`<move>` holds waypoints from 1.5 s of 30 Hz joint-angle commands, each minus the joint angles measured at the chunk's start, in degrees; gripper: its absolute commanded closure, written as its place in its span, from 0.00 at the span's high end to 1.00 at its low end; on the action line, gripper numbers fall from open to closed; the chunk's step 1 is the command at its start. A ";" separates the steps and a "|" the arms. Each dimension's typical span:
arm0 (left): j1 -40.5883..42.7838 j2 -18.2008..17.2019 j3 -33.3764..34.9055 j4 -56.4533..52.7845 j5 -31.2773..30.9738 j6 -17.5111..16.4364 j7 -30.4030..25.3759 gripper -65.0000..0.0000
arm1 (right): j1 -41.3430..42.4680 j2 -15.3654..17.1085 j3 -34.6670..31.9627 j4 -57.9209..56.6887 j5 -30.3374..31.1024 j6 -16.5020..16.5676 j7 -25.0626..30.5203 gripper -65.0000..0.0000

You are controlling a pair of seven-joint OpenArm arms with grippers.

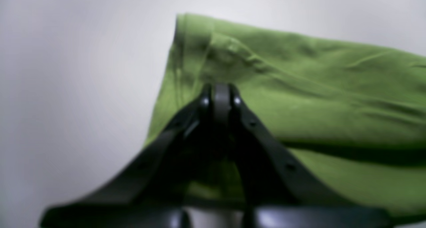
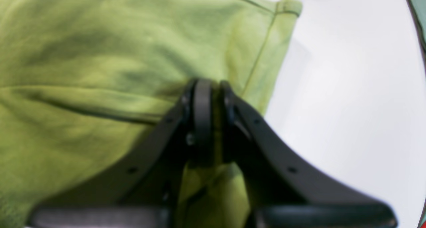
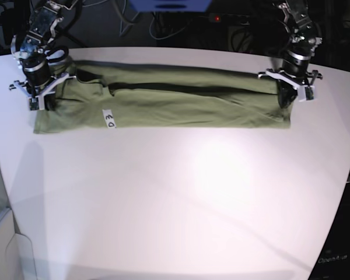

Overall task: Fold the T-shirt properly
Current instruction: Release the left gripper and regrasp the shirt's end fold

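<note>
One T-shirt [image 3: 181, 99], two grippers pinching its ends.

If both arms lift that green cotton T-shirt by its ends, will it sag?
Probably: the green cotton T-shirt lies wrinkled and limp across the white table, so its unsupported middle would likely droop. It looks light. Cloth bunched between the right gripper suggests a secure hold.

Setting: robotics lab. Evidence: bare white table [image 3: 181, 198] flanked by two mounted robot arms; tangled cables [image 3: 134, 17] and dark equipment behind; hand-lettered label [image 3: 111, 119] stuck on the test garment.
</note>
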 commanded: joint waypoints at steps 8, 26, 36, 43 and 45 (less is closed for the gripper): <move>3.36 0.75 -0.26 10.27 -7.15 -0.48 -2.09 0.02 | -0.36 0.13 -0.78 -0.07 -2.20 0.01 -2.69 0.06; -3.05 -3.12 -15.56 10.89 -7.50 -3.51 24.11 0.69 | -0.36 0.13 -0.78 -0.07 -2.20 0.01 -2.69 0.06; -4.99 -2.94 -15.56 19.15 -7.68 -3.51 35.89 0.69 | -0.54 0.13 -0.78 -0.07 -2.29 0.01 -2.69 0.06; -7.01 -2.94 -13.27 17.92 -7.77 -3.51 39.67 0.70 | -0.72 0.13 -0.78 -0.07 -2.29 0.01 -2.69 0.06; -7.01 -2.15 -11.78 18.18 -7.77 -3.51 39.67 0.70 | -0.72 0.13 -0.78 -0.07 -2.29 0.01 -2.69 0.06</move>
